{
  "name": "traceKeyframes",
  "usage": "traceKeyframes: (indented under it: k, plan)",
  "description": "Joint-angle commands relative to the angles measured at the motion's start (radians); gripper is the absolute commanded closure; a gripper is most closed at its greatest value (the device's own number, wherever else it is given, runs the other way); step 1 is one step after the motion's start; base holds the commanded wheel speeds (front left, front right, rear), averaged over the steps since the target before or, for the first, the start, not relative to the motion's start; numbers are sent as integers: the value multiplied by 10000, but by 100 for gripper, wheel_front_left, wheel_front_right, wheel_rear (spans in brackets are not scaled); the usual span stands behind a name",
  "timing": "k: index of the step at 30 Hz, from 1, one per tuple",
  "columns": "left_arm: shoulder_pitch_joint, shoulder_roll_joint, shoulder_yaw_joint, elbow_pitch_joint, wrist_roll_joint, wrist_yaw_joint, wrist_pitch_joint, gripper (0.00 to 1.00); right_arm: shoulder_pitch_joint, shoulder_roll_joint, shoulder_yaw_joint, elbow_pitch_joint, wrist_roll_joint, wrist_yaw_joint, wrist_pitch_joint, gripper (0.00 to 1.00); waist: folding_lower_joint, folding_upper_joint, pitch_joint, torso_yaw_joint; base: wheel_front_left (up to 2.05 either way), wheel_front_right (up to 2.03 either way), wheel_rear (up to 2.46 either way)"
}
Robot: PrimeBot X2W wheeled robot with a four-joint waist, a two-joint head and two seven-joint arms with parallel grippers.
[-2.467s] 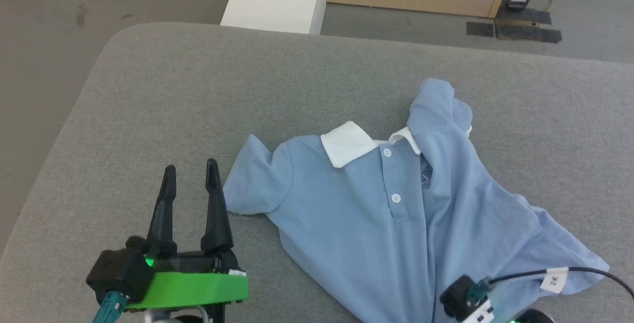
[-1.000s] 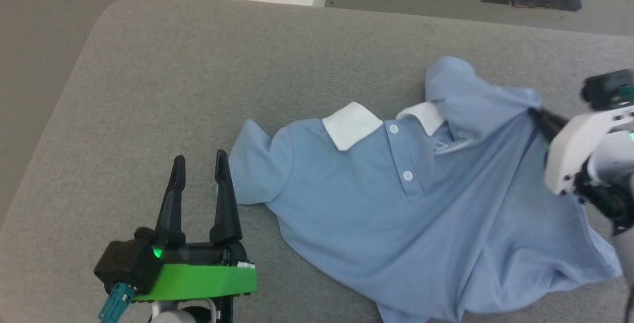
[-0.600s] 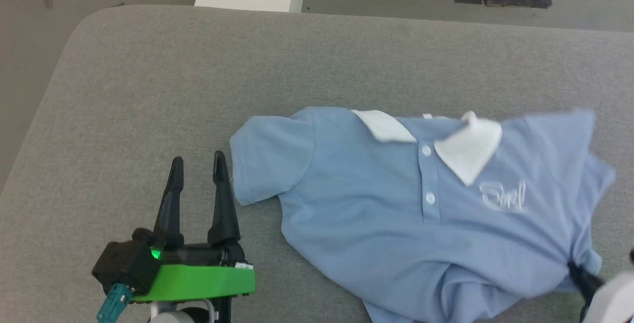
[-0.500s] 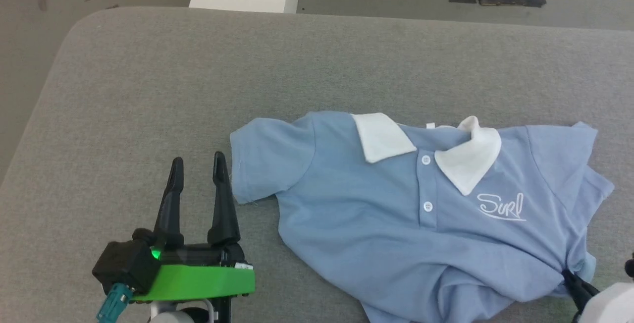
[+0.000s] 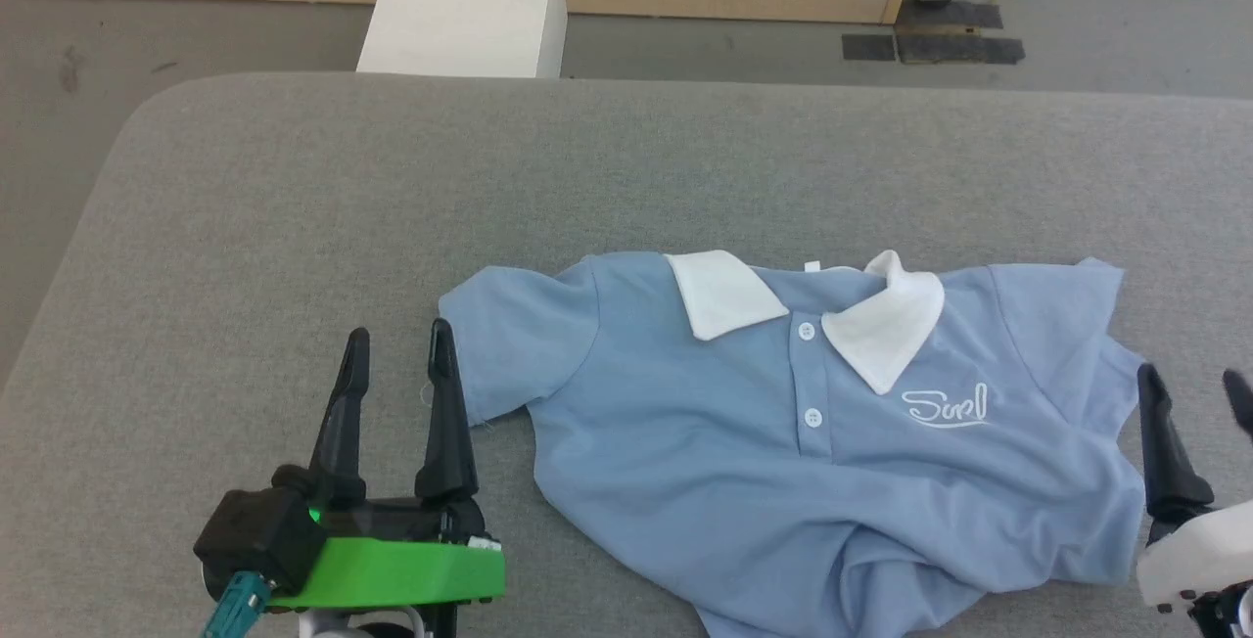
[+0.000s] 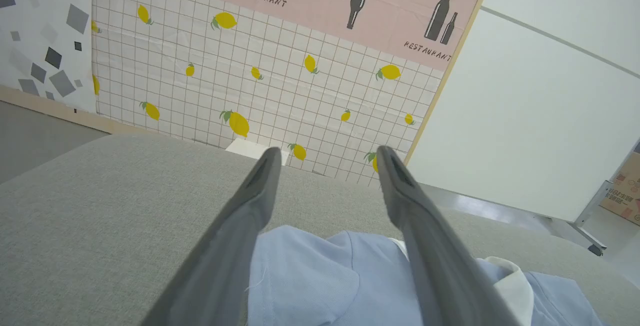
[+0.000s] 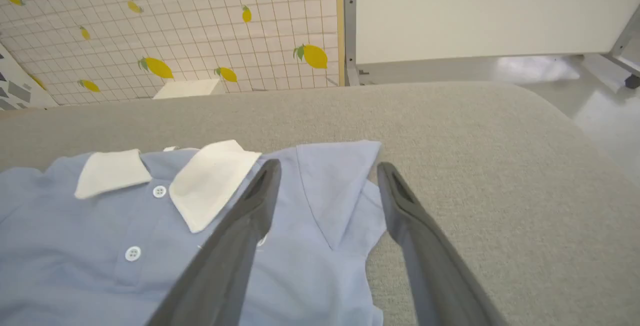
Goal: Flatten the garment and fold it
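Shirt (image 5: 783, 432) lies face up on the grey bench (image 5: 294, 207), centre to right of the head frame. Collar (image 5: 724, 291) is toward the top and hem (image 5: 861, 569) toward the bottom edge, so the long axis runs roughly top to bottom, tilted a little. Left claw (image 5: 399, 330) is spread wide and empty, its inner finger just beside the left-frame sleeve (image 5: 514, 335). Right claw (image 5: 1189, 374) is also wide, holding nothing, at the lower right alongside the right-frame sleeve (image 5: 1062, 325), which is creased over on itself. Hem is bunched at bottom centre — not flat yet. Judgement: each arm is nearer its own side — the right one is best placed for the creased sleeve and rumpled hem corner.
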Motion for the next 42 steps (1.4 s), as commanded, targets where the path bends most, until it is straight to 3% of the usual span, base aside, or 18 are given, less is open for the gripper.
traceKeyframes:
  k: [1,8,11,16,22,26,30,39,42]
  plan:
    - [100,-22,-4,-44,94,-76,-36,0,-83,152,50,-190,-274,-13,-518,0,-1,0,-130,-63,0,0,0]
    - [528,-22,-146,122,717,-112,-36,0,666,526,432,62,-1078,-13,-3129,0,-1,0,-388,-162,0,0,0]
    - [712,-22,-155,163,757,-83,-36,0,1016,537,538,558,-683,-13,-3796,0,-1,0,-430,-219,0,0,0]
    - [559,-22,4,201,1018,-125,-36,0,1020,541,733,1118,-291,-13,-4305,0,-1,0,-282,-346,0,0,0]
    - [-839,431,94,1162,1552,-798,264,0,626,542,781,1338,-176,-13,-4547,0,-1,0,208,-305,0,0,0]
    - [-2666,1053,167,1950,1424,-1305,2106,0,379,542,844,1388,-144,-13,-4628,0,-1,0,672,-313,0,0,0]
    - [-4264,1504,339,2815,741,-1624,4659,0,121,543,932,1421,-98,-13,-4692,0,-1,0,1136,-432,0,0,0]
    - [-5884,2272,1067,5112,-828,-1428,9595,0,-392,543,1045,1459,7,-13,-4782,0,-1,0,1966,-1090,0,0,0]
    - [-5935,2518,1136,5252,-1004,-1270,10618,0,-494,543,1026,1497,35,-13,-4798,0,-1,0,2186,-1261,0,0,0]
